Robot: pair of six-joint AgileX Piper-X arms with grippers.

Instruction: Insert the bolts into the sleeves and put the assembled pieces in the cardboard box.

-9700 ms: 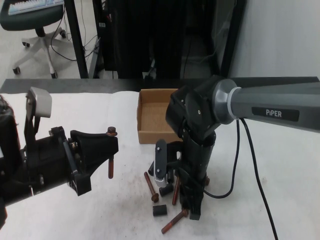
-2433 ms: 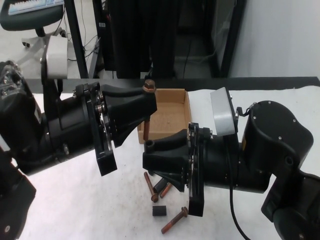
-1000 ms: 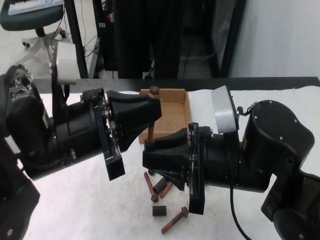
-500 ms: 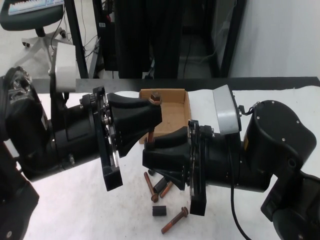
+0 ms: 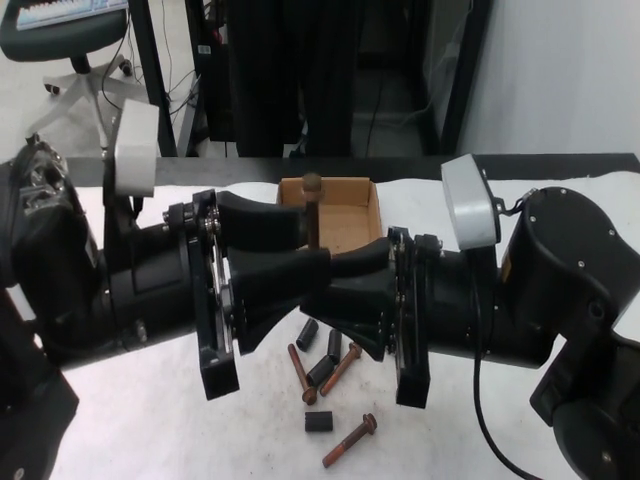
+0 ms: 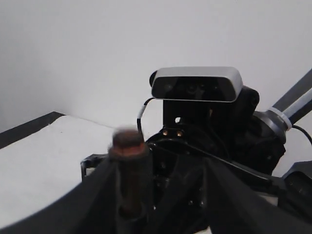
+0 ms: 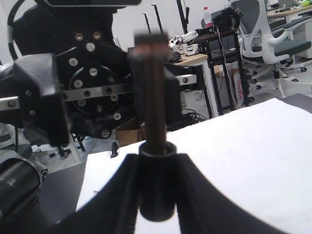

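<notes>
Currently holding the left hand (image 5: 314, 240) open around an upright bolt, raised at the near side of the cardboard box (image 5: 352, 186). Clamping a sleeve (image 7: 156, 192) in the right hand (image 7: 156, 209), bore up, with the bolt standing in it. Nearer than the box: loose bolts (image 5: 348, 441) and sleeves (image 5: 318, 421) on the white bench (image 5: 150, 430); beyond, an office chair (image 5: 60, 45).
</notes>
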